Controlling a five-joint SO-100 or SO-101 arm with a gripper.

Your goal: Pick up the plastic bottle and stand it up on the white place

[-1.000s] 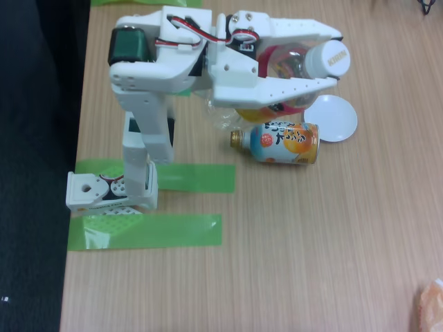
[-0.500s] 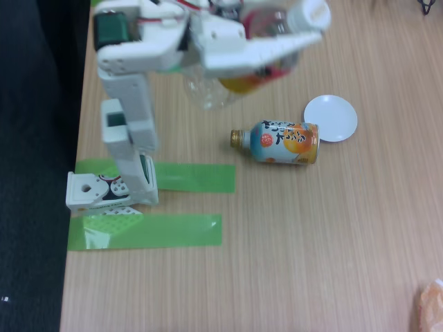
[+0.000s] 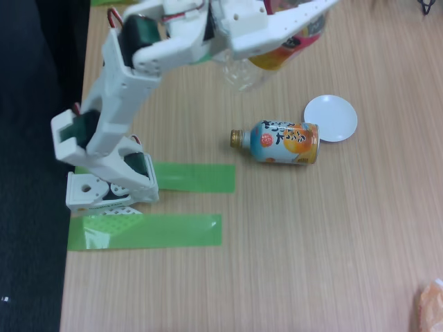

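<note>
In the fixed view the white two-finger gripper [image 3: 304, 17] sits at the top edge of the picture, its long pointed finger [image 3: 291, 26] reaching right and its far end cut off by the frame. It is clenched around the long clear plastic bottle with the yellow-orange-red label band [image 3: 287, 52], which is lifted off the tabletop and held at a tilt: the clear bottom end hangs down and to the left under the gripper body, and the label end rises toward the upper right, where the frame cuts it off. The cap cannot be seen here.

Below and to the right of the gripper, well apart from the held bottle, the small round white dish [image 3: 331, 118] lies flat on the light wooden table [image 3: 311, 249]. Just beside the dish's lower left edge, touching or nearly so, a shorter orange-and-blue bottle-can with a gold cap [image 3: 278, 142] lies on its side, the cap pointing left.

Left of the gripper, the white arm [image 3: 114, 117] with its dark green motor blocks runs down and to the left to its base [image 3: 104, 190]. The base stands near the table's left edge on a strip of green tape [image 3: 190, 178], and a second green strip [image 3: 149, 230] lies just below it. Far down at the lower right corner a pale orange thing [image 3: 430, 304] shows, too blurred to tell what it is.
</note>
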